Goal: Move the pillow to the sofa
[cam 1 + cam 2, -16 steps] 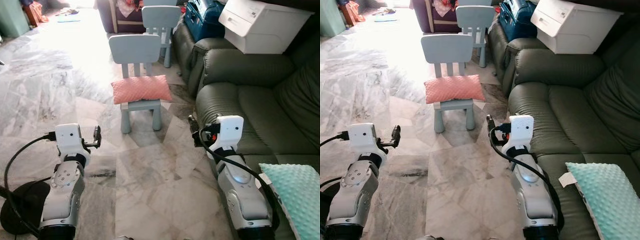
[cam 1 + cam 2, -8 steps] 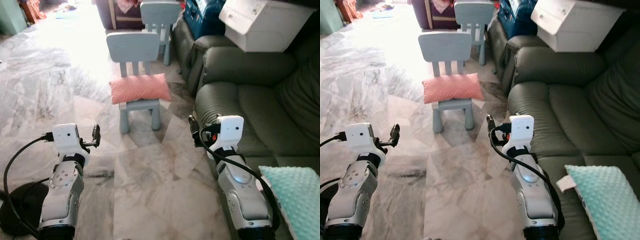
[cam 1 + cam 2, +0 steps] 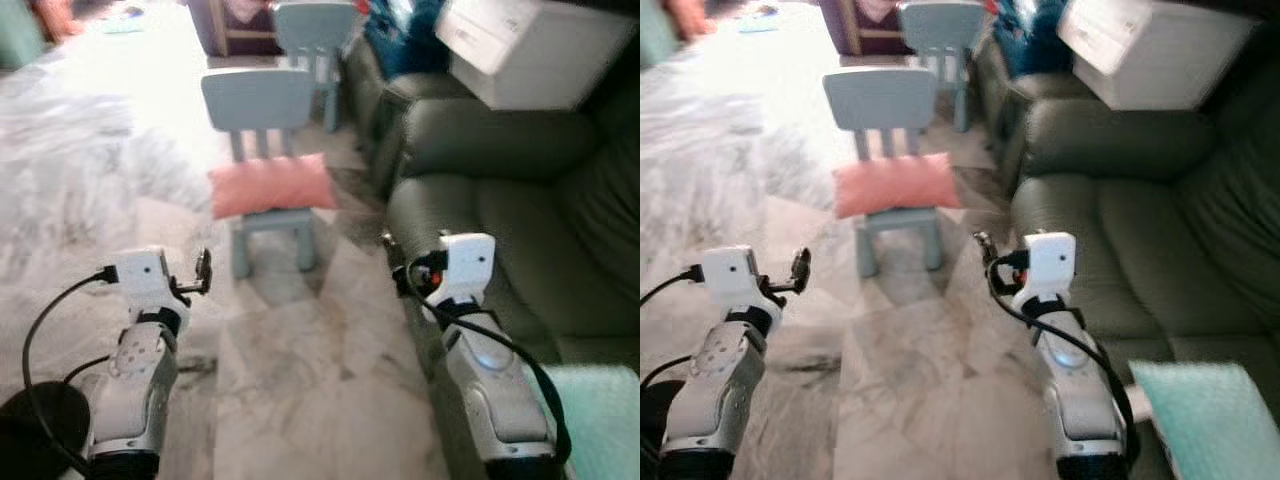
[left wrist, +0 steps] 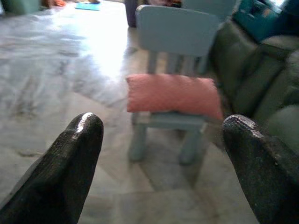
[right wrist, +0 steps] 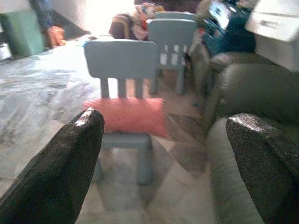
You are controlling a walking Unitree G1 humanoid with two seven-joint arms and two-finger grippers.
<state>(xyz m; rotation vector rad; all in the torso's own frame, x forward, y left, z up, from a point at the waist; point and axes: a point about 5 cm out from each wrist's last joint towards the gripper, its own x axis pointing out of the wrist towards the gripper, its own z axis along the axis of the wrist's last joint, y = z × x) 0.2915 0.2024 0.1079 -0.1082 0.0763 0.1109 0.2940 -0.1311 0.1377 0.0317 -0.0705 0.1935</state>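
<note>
the pink pillow (image 3: 271, 186) lies across the seat of the small blue chair (image 3: 262, 150), long axis running side to side, straight ahead and well apart from both arms. the left gripper (image 4: 159, 154) and right gripper (image 5: 163, 158) are both spread wide and empty. neither looks clearly nearer. the sofa (image 3: 500, 200) is on the robot's right.

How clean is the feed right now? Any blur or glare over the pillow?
Both eye views are motion-blurred; the pink pillow on the small chair stays readable. Glare washes out the floor behind the chair. In both wrist views the near fingers are sharp, the pillow soft.
</note>
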